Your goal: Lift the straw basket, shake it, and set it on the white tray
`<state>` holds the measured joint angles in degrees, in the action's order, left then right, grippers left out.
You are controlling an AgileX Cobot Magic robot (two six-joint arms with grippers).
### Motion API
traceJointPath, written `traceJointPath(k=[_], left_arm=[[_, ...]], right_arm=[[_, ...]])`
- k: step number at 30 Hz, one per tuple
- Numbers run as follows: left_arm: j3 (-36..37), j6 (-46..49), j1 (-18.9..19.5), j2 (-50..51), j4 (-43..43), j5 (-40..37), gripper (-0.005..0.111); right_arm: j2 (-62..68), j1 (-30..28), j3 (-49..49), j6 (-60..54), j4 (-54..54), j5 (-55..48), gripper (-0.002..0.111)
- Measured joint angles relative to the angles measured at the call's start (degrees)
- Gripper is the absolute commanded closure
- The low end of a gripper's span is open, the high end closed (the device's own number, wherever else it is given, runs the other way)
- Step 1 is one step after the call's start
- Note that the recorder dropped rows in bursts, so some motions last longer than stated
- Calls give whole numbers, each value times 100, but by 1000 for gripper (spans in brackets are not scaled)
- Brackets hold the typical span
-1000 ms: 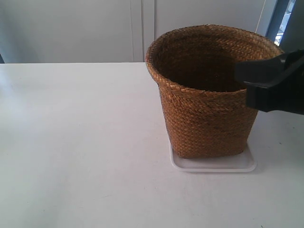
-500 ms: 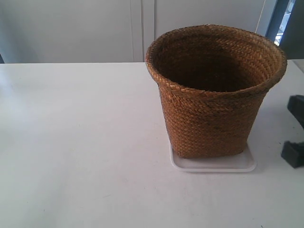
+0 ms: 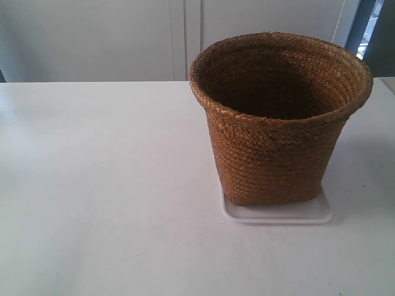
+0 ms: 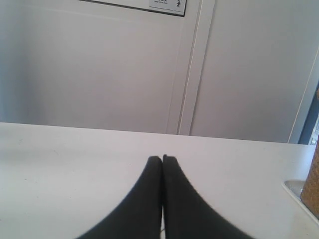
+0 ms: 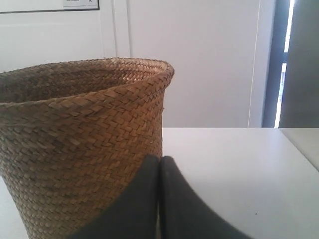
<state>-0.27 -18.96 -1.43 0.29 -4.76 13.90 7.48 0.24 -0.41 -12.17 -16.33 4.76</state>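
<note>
The straw basket [image 3: 271, 132] stands upright on the white tray [image 3: 278, 214], right of the table's middle in the exterior view; no arm shows there. My right gripper [image 5: 160, 158] is shut and empty, low over the table, with the straw basket [image 5: 79, 144] close ahead of it and apart from it. My left gripper [image 4: 162, 157] is shut with nothing in it, over bare tabletop. A sliver of the straw basket [image 4: 314, 184] and a corner of the white tray [image 4: 295, 188] show at the edge of the left wrist view.
A white table [image 3: 99, 185] carries everything, with wide bare surface to the basket's left in the exterior view. White cabinet doors [image 3: 179, 37] stand behind the table. A dark doorway [image 3: 370, 31] is at the back right.
The dark arm at the exterior view's right, which overlapped the basket's rim a second ago, pulled back rightward and has left that view. The basket and tray stayed put.
</note>
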Motion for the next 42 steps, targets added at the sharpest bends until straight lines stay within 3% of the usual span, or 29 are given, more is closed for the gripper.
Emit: traceJointPath(k=[8, 42], left_arm=[[0, 0, 0, 0, 0, 0, 107], [0, 0, 0, 0, 0, 0, 107]], right_arm=[[-711, -257, 0, -43, 22, -923, 108], [-711, -257, 0, -43, 22, -1036, 108]])
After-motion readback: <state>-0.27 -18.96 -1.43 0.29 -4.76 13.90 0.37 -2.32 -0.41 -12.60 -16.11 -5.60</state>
